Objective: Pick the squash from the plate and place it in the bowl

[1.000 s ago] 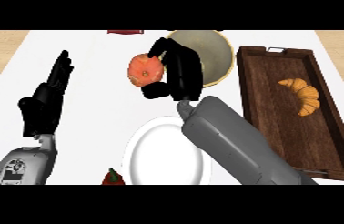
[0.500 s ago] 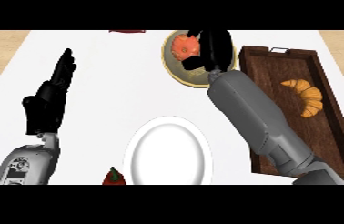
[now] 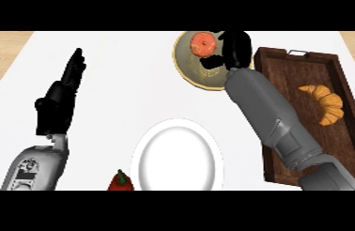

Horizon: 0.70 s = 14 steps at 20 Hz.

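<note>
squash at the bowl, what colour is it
The squash is orange-red, paler at its middle; the head view shows it best.

Bright, even light; counter [image 3: 125,56] washed white; soft sheen along top of right forearm [image 3: 267,108].

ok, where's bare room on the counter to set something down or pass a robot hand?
Widest bare counter: between the left robot hand and the bowl, above the white plate. The plate itself holds nothing. Crowded: between bowl and tray, where the right robot hand and its forearm sit; a croissant takes the tray's middle.
</note>
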Available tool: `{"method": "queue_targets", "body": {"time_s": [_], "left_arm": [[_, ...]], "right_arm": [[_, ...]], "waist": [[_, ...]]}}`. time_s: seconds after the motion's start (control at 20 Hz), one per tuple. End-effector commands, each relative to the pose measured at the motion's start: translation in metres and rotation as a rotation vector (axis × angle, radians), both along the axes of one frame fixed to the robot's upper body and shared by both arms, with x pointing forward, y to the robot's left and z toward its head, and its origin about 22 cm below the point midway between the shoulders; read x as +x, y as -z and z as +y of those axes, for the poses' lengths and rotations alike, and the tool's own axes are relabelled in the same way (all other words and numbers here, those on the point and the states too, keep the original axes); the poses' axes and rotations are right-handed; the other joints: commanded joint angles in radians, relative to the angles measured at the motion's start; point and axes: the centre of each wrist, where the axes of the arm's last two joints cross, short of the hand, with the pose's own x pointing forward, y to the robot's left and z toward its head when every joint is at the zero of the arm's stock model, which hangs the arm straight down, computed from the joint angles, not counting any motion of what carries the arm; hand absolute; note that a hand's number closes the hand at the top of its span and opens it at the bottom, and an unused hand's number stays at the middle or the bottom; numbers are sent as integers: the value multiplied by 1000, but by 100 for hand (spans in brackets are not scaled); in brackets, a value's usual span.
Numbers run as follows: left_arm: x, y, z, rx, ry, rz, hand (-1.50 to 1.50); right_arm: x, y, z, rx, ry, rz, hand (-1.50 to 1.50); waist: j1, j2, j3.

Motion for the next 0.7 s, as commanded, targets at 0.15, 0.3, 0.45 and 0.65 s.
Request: {"method": "queue_targets", "body": {"time_s": [0.15,0.3,0.45,0.65], "left_arm": [[5,-16,1,9,3,-25,0],[11,-2,16,18,5,-18,0],[2,0,2,0,11,7,0],[-1,5,13,-11,-3,4,0]], "right_arm": [[7,3,-33,168,-113,24,-150],[4,11,-32,243,-179,-20,-150],[9,5,-54,303,-129,-88,-150],[15,-8,-69,394,-159,-104,-150]], "waist": [[17,10,3],[-7,3,0],[11,6,1],[-14,-8,0]]}}
